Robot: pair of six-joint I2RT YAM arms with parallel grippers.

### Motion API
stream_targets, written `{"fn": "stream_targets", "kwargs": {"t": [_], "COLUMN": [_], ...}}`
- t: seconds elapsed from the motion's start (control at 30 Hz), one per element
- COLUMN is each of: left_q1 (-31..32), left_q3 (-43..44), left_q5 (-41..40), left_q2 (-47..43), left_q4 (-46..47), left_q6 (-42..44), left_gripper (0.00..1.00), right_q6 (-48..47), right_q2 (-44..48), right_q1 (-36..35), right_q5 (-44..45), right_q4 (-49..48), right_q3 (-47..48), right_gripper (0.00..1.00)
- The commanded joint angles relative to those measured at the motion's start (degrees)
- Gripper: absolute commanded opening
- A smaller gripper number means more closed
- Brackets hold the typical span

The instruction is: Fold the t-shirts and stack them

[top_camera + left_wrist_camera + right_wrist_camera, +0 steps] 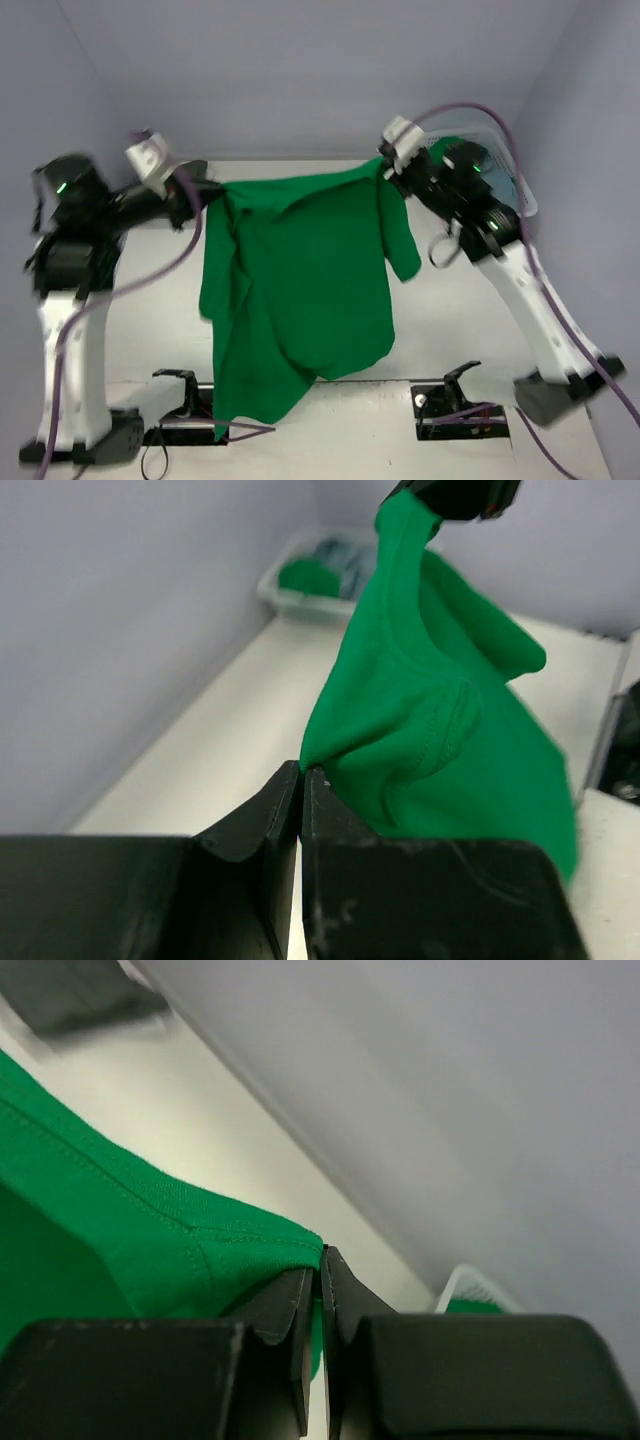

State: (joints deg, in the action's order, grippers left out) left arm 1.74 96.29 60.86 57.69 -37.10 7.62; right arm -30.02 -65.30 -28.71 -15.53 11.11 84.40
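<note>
**Left arm** (65, 370) and **right arm** (535, 310): each has a white, boxy lower link on a black base (115, 435), with black, rounded joint housings above. A small green light (62, 186) glows on one joint of each arm. Purple cables (470, 105) loop loosely along both arms. A white camera block (150, 158) sits at each wrist.

**Left end effector** (301, 770) and **right end effector** (322, 1255): each has two black, wedge-shaped fingers (250, 830), matte and lightly scuffed.
</note>
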Motion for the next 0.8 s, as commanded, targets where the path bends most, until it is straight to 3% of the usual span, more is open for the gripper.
{"fn": "stream_targets", "kwargs": {"t": [0.0, 0.1, 0.37, 0.57, 0.67, 0.7, 0.77], "left_q1": [-0.51, -0.6, -0.51, -0.51, -0.07, 0.28, 0.46], "left_q3": [-2.51, -3.91, -4.63, -5.94, -5.24, -4.98, -4.88], "left_q5": [-7.94, -13.74, -24.73, -32.73, -35.54, -36.51, -38.36], "left_q2": [11.81, 19.81, 39.06, 45.57, 47.95, 48.74, 49.18], "left_q4": [4.05, 7.47, 15.13, 23.91, 24.53, 24.27, 23.92], "left_q6": [8.53, 10.74, 12.6, 9.09, 8.29, 8.38, 8.47], "left_gripper": [0.0, 0.0, 0.0, 0.0, 0.0, 0.0, 0.0], "right_q6": [2.23, 5.06, 6.2, 8.39, 9.36, 9.63, 9.89], "right_q2": [-12.87, -19.76, -44.9, -57.73, -64.06, -64.95, -65.31], "right_q1": [7.07, 11.3, 10.87, 8.85, 6.3, 4.56, 2.44], "right_q5": [-3.59, -6.0, -6.36, 3.82, 12.5, 15.33, 27.14], "right_q4": [-10.58, -15.32, -16.47, -22.01, -18.94, -18.94, -18.5], "right_q3": [0.49, 2.25, 10.77, 16.13, 21.85, 21.95, 21.77], "right_gripper": [0.0, 0.0, 0.0, 0.0, 0.29, 0.49, 0.61]}}
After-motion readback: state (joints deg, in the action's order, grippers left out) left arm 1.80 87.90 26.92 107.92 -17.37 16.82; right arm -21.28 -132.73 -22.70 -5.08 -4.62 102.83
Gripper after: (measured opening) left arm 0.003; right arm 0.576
